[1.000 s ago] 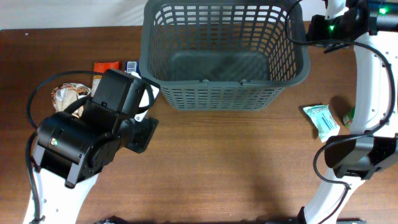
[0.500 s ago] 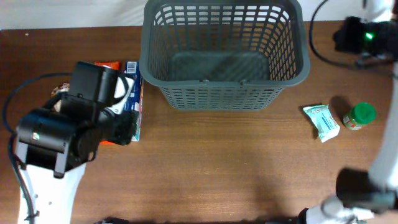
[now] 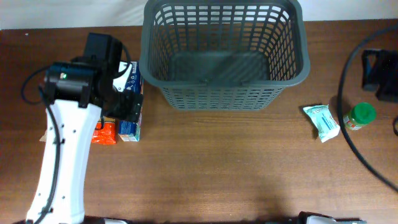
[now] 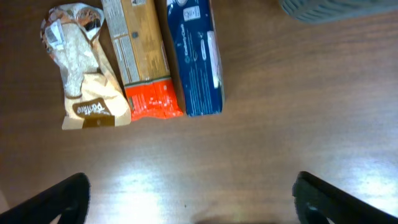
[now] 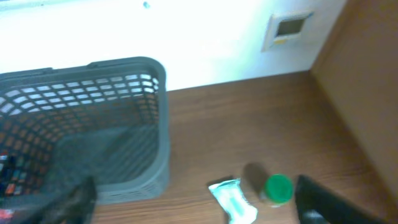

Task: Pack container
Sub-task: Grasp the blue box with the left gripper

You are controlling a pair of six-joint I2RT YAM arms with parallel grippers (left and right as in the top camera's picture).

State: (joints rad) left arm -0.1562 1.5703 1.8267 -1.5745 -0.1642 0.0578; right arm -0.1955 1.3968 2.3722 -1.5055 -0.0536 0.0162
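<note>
The container [image 3: 224, 53] is a large dark grey slotted basket at the back centre, with nothing showing inside it; the right wrist view has it at the left [image 5: 93, 124]. My left gripper [image 4: 196, 205] is open above bare wood, short of a blue box [image 4: 194, 56], an orange-ended packet [image 4: 143, 56] and a brown bag [image 4: 84, 68]. From overhead the left gripper [image 3: 126, 106] hangs over those packets. My right gripper [image 5: 199, 208] is open, high above a white-green packet [image 5: 233, 200] and a green-lidded jar [image 5: 277, 188].
The white-green packet [image 3: 321, 122] and the jar [image 3: 360, 116] lie right of the basket. The right arm's dark wrist [image 3: 378, 76] and its cable sit at the table's right edge. A white wall stands behind the table.
The left arm swung from the front left toward the back, over the packets. The right arm moved up and out to the right edge.
</note>
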